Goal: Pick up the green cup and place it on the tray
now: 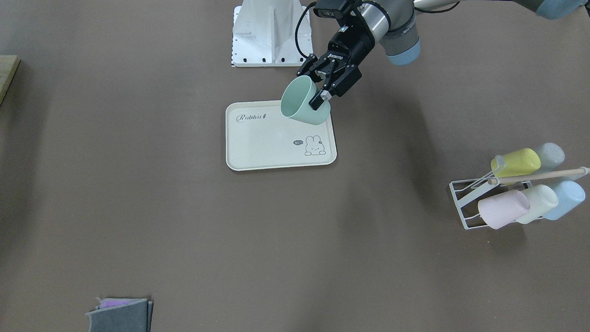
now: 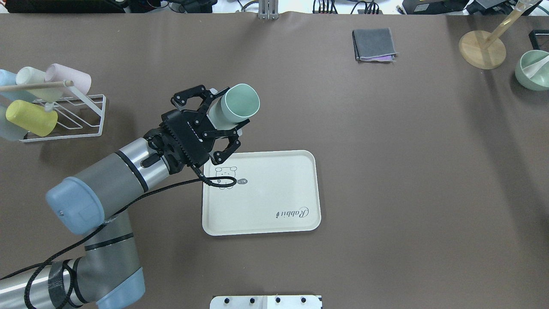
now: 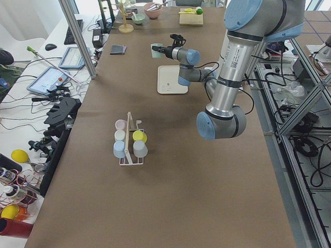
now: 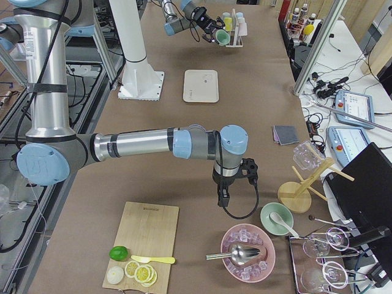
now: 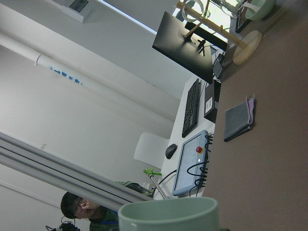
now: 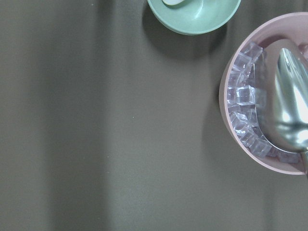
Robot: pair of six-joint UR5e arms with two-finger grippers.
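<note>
Green cup (image 5: pixel 166 215), clamped tilted between the fingers of the left gripper (image 2: pixel 223 113), hangs aloft near the tray (image 2: pixel 266 189) at its left-hand edge: pickup judged complete, lowering and release onto the tray outstanding.

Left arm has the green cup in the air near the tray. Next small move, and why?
Probably roll the wrist to bring the green cup upright before lowering. The left gripper is shut on its wall, and the cup hangs tipped nearly onto its side, raised near the tray at the end on the robot's left. Lowered as it is, it would likely land on its side.
</note>
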